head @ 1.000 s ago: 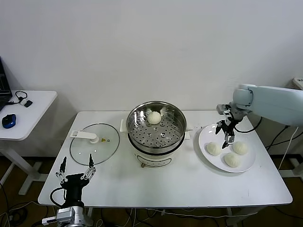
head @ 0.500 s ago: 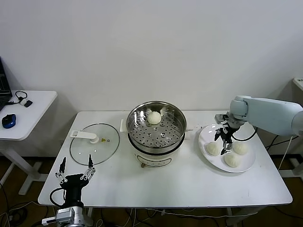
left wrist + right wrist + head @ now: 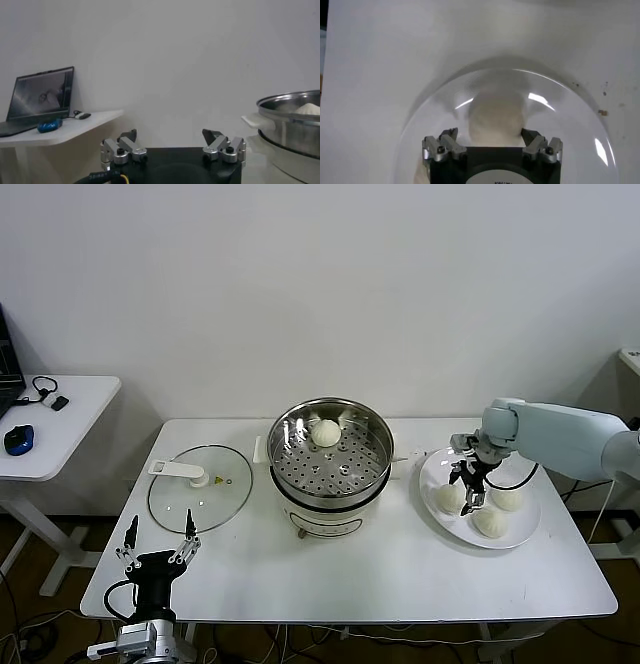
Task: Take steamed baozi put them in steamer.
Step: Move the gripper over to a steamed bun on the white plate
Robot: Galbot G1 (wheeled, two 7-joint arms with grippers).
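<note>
Right gripper (image 3: 466, 493), fingers apart, straddling the leftmost steamed baozi (image 3: 449, 497) on the white plate (image 3: 520, 531), right of the steamer (image 3: 329, 464): close gently, centred, to avoid denting the dough; left gripper (image 3: 158, 543), fingers spread, idles at the bench (image 3: 400, 574) front.
</note>
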